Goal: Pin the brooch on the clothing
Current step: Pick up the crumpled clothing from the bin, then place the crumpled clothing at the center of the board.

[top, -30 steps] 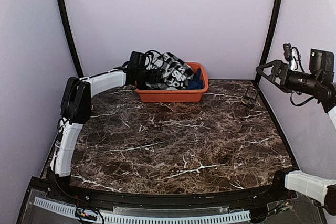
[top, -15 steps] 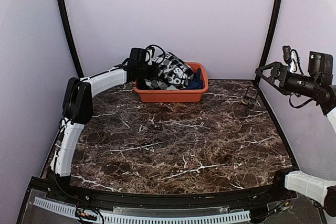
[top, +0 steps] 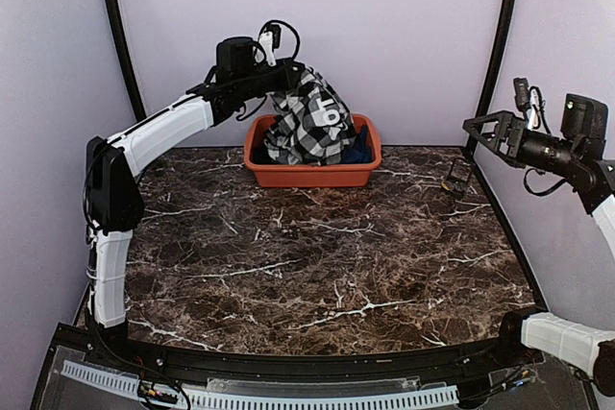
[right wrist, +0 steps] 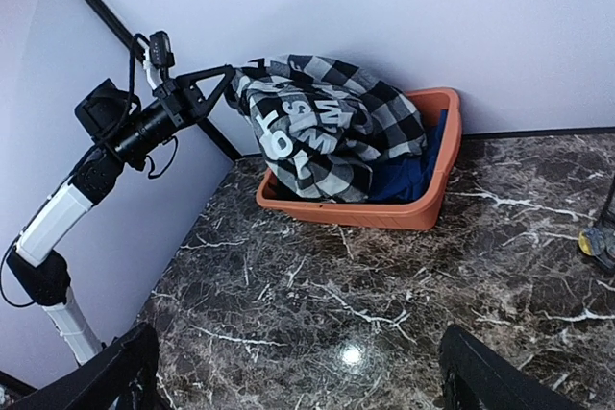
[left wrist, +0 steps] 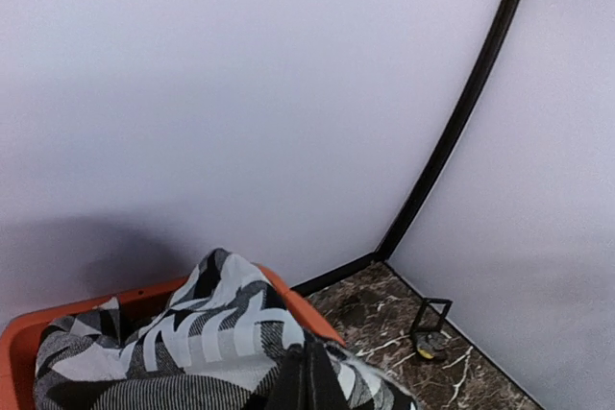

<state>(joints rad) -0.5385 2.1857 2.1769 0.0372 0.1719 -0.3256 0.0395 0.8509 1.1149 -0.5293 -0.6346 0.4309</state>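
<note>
The dark marbled surface (top: 317, 266) is enclosed by pale walls at the left, back and right, with a black post (top: 123, 45) in each back corner. Bare marble is seen from the front wall of the orange basin (top: 312, 178) down to the near edge, and across to both side walls. The basin is set against the back wall, slightly left of centre. A small black frame (top: 455, 178) is stood near the back right corner, well apart from the basin; a small, partly yellow, round object lies at its foot. The left arm (top: 163, 132) is bent at an elbow close to the left wall, and its forearm is angled up and rightward, so that the wrist is held above the basin's left end, near the back wall. The left jaws are closed fully on an upper edge of the clothing (top: 307, 122). The checked shirt hangs from them, its black panel with white letters turned outward and its lower folds resting in the basin. A blue garment (top: 360, 149) is lodged in the basin's right end, touching the shirt. The right arm (top: 567, 151) is held high beside the right wall, its wrist pointed left toward the basin. The right jaws are spread wide with nothing between them.
</note>
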